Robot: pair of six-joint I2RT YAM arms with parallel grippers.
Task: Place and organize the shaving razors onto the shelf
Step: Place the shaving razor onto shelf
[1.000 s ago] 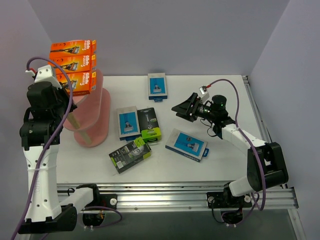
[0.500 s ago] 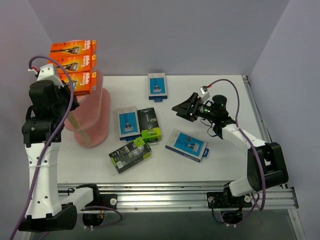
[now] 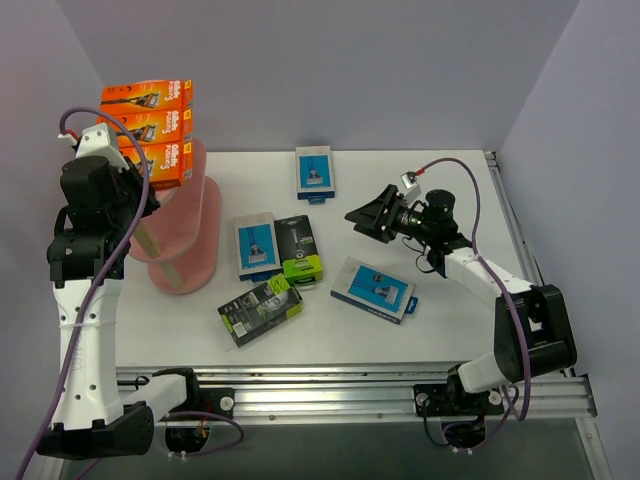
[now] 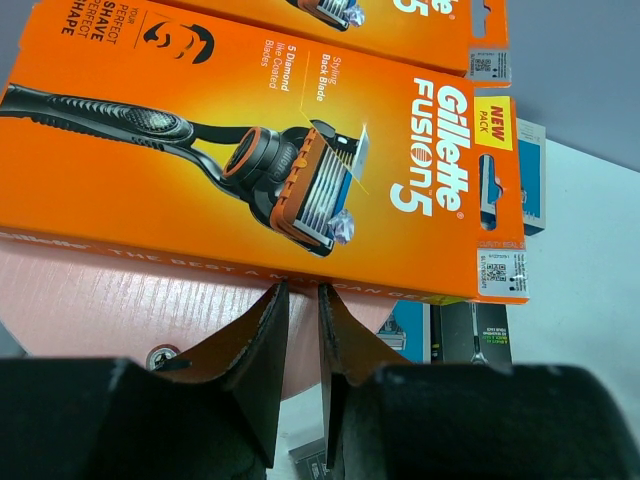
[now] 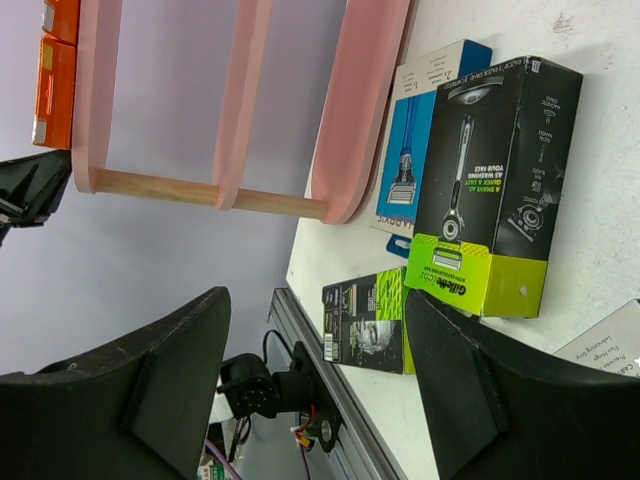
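Observation:
Three orange shaving razors [image 3: 160, 165] lie side by side on the top board of the pink shelf [image 3: 190, 245]. In the left wrist view the nearest orange pack [image 4: 250, 150] fills the frame above the pink board [image 4: 120, 310]. My left gripper [image 4: 297, 290] sits with its tips just under that pack's lower edge. Its jaws are a narrow gap apart with nothing between them. Three blue-and-grey packs [image 3: 315, 173] [image 3: 255, 245] [image 3: 373, 289] and two black-and-lime packs [image 3: 298, 250] [image 3: 260, 310] lie on the table. My right gripper [image 3: 365, 220] [image 5: 318, 300] hovers open and empty, facing the black pack [image 5: 495, 185].
The shelf's lower boards [image 5: 355, 110] carry nothing. A metal rail [image 3: 350, 385] runs along the table's near edge. Grey walls close in the back and both sides.
My left arm has shifted slightly toward the orange packs. The packs and the right arm have not moved.

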